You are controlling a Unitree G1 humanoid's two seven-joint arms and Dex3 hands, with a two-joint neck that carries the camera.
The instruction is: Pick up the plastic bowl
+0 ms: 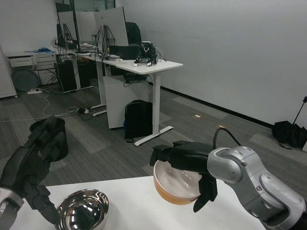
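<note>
An orange plastic bowl [176, 184] with a white inside hangs tilted above the far edge of the white table [139, 206]. My right hand [184, 160] grips it, fingers over the far rim and the thumb down its right side. My left hand [31, 163] is raised at the left, above and beside a shiny metal bowl [82, 210]; it holds nothing and its fingers look loosely curled.
The metal bowl stands on the table's near left. Beyond the table lie grey carpet, a white desk [144, 67] with monitors, a black backpack [139, 119] under it and a black bin [57, 136] at the left.
</note>
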